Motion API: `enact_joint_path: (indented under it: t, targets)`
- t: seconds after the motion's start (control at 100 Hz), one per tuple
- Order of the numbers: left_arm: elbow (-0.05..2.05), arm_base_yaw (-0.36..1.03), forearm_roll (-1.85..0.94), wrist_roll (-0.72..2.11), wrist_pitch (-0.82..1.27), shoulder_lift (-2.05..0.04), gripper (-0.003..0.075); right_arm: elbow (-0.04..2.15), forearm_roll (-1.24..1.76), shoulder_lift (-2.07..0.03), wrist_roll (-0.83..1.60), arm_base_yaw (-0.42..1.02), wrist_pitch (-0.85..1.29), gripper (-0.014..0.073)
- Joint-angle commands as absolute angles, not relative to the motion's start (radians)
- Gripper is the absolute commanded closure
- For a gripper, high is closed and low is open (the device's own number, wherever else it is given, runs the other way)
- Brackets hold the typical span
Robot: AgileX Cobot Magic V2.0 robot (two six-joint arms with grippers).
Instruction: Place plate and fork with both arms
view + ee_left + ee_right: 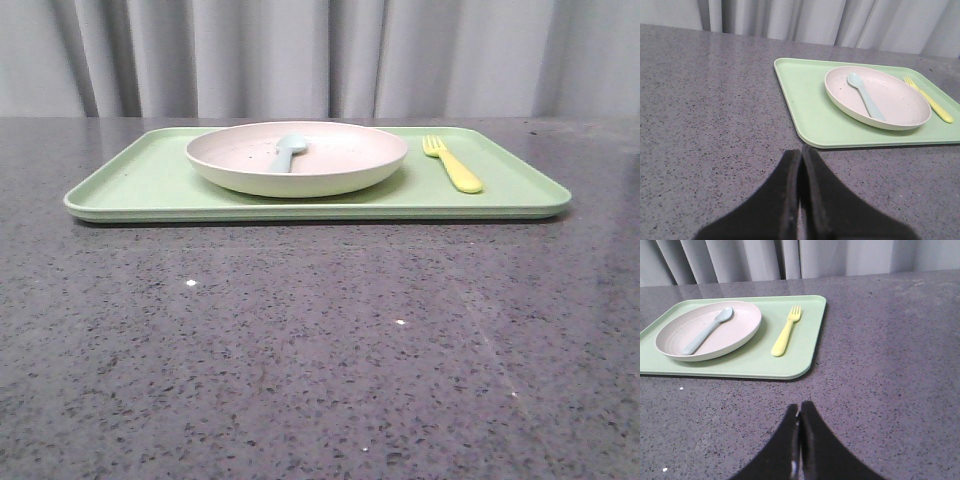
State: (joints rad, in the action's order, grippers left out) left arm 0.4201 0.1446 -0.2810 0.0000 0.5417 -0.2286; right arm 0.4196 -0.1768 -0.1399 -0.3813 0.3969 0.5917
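The tray lies toward the far edge of the table, its long side running across, with a wide stretch of bare grey stone between its near rim and the table's near edge. Bare stone also flanks both short ends. The plate sits on the tray, left of centre, and holds a spoon; the fork lies on the tray just right of the plate, apart from it, tines toward the far edge. Neither arm shows in the front view; only the wrist views show them. There the left gripper hangs low over the table before the tray's near left corner, jaws pressed together on nothing, and the right gripper hangs likewise before the near right corner, also closed and empty. The wrist views show the spoon's whole length, bowl toward the far edge.
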Motion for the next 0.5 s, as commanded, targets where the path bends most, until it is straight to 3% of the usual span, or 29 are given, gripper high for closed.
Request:
enact_joint_path:
  t: [0.0,0.35,0.49]
  targets:
    - [0.448,0.142,-0.293,0.0,0.466,-0.239,0.0741,0.444,-0.202,-0.152,-0.379,0.392,0.522,0.0661]
    - [0.441,0.142,-0.247,0.0,0.463,-0.239,0.0741,0.444,-0.202,-0.152,-0.379,0.392,0.522,0.0661]
    - [0.395,0.131,-0.172,-0.006,0.337,-0.233,0.0741,0.444,-0.202,-0.152,-0.379,0.392,0.522,0.0661]
